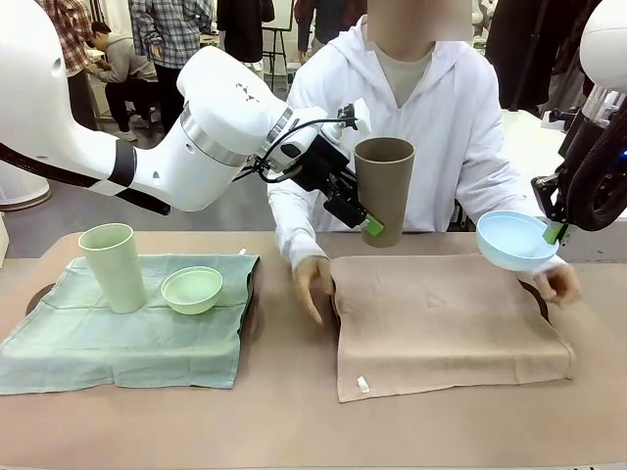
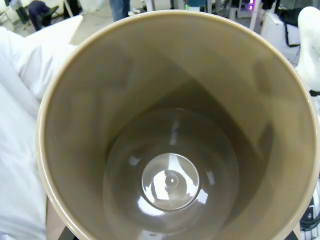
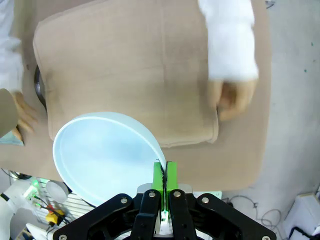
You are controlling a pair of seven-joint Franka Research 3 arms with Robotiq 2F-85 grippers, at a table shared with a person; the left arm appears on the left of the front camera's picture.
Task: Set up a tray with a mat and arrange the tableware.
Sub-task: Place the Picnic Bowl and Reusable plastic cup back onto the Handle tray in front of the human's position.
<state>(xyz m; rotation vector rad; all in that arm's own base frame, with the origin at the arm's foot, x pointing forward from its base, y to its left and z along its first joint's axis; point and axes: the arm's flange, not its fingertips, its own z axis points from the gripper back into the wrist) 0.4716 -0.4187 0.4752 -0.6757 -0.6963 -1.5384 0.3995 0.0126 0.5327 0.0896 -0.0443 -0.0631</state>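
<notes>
the left gripper point(image 1: 364, 217) is clamped on the wall of the tall brown matte plastic tumbler point(image 1: 384, 189), holding it upright in the air at about 12 o'clock of the brown cloth mat point(image 1: 446, 318); in the left wrist view that tumbler's open mouth and glossy bottom face the camera. the right gripper point(image 1: 554, 233) has its green pads pressed together on the rim of the small light blue round bowl point(image 1: 513, 240), which hangs tilted above the mat's 2 o'clock corner, apart from the cloth. a person in a white hooded top sits at the far side – one hand point(image 1: 313, 284) rests on the mat's 9 o'clock edge, the other hand point(image 1: 558, 284) on its 3 o'clock edge, each just beside a dark tray rim point(image 1: 535, 294) peeking from under the cloth. the middle of the brown mat lies bare between the two hands, with a small white tag point(image 1: 361, 384) near its 7 o'clock corner. well apart at the table's 9 o'clock side, a pale green cloth mat point(image 1: 127, 333) carries a tall pale green tumbler point(image 1: 113, 266), standing upright, and a small mint green round bowl point(image 1: 192, 290) just beside it at its 3 o'clock – the near half of that cloth is open. the tan table surface point(image 1: 294, 421) at 6 o'clock is bare up to its near edge.
</notes>
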